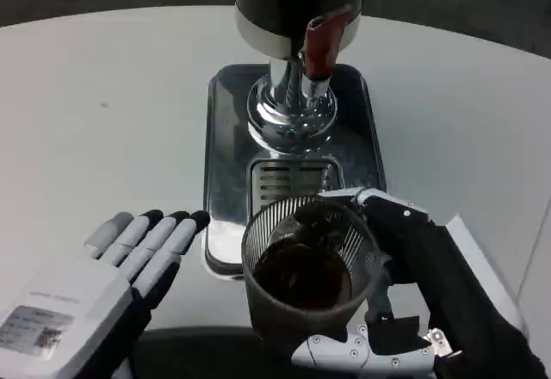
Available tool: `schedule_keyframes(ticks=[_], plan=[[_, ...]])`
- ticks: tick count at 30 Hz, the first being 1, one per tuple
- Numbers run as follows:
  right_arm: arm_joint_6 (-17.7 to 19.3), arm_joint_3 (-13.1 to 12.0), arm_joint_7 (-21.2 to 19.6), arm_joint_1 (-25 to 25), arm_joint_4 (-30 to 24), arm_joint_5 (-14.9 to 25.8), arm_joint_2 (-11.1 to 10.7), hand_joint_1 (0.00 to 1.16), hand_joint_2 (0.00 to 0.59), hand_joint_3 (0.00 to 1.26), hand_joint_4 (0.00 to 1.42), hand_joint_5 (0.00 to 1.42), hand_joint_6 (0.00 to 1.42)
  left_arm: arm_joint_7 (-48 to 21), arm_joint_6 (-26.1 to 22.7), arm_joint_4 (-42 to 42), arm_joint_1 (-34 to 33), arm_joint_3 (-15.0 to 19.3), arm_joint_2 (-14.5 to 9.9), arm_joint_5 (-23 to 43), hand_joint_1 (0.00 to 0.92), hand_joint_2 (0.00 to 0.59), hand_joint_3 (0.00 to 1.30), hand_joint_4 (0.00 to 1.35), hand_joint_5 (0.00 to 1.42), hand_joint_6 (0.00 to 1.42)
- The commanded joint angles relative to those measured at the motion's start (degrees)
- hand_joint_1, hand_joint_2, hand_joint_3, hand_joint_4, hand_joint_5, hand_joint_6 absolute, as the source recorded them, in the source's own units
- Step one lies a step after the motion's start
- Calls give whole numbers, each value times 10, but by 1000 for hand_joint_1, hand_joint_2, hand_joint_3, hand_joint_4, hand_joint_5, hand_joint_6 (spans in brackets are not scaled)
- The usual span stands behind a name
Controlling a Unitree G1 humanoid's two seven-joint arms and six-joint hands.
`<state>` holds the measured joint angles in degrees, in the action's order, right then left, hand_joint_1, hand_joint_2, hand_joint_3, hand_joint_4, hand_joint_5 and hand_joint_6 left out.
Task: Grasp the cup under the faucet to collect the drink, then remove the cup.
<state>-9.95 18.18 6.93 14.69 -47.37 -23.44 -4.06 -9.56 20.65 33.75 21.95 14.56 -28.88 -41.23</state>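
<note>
The cup (312, 267) is a clear, ribbed plastic tumbler held upright in the right hand above the near end of the dispenser's steel drip tray (225, 138), in front of the slotted grate. It holds dark liquid, roughly a third full, though the depth is hard to judge from above. The faucet (325, 41), a red-handled tap on the dark, chrome-based drink dispenser (293, 17), sits well behind the cup, not over its mouth.

Single head view, steeply down, close over the table (103, 77).
</note>
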Motion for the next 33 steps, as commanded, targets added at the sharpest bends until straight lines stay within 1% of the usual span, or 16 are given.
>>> schedule_keyframes(ticks=[1, 5, 13, 18, 24, 33], plan=[[19, -4, -7, 7, -21, 14, 2, 1131, 159, 733, 889, 960, 1356, -2, -12, 3, -10, -12, 4, -9, 0, 0, 0, 0, 0, 0], [18, -11, -5, -1, -28, 17, 2, 1131, 159, 733, 889, 960, 1352, -1, -20, 1, -25, -22, 5, -12, 0, 0, 0, 0, 0, 0], [15, -19, -1, -10, -32, 28, 2, 1131, 159, 733, 889, 960, 1352, -4, -34, -10, -45, -36, 1, -19, 0, 0, 0, 0, 0, 0], [13, -22, 0, -22, -25, 34, 2, 1131, 159, 733, 893, 960, 1351, -7, -41, -11, -52, -38, -3, -18, 0, 0, 0, 0, 0, 0], [13, -24, 0, -30, -25, 35, -1, 1130, 159, 733, 900, 960, 1351, -5, -46, -5, -48, -39, 0, -18, 0, 0, 0, 0, 0, 0], [12, -24, -3, -28, -31, 35, -1, 1128, 158, 747, 916, 960, 1364, -12, -50, -4, -55, -40, -4, -13, 0, 0, 0, 0, 0, 0]])
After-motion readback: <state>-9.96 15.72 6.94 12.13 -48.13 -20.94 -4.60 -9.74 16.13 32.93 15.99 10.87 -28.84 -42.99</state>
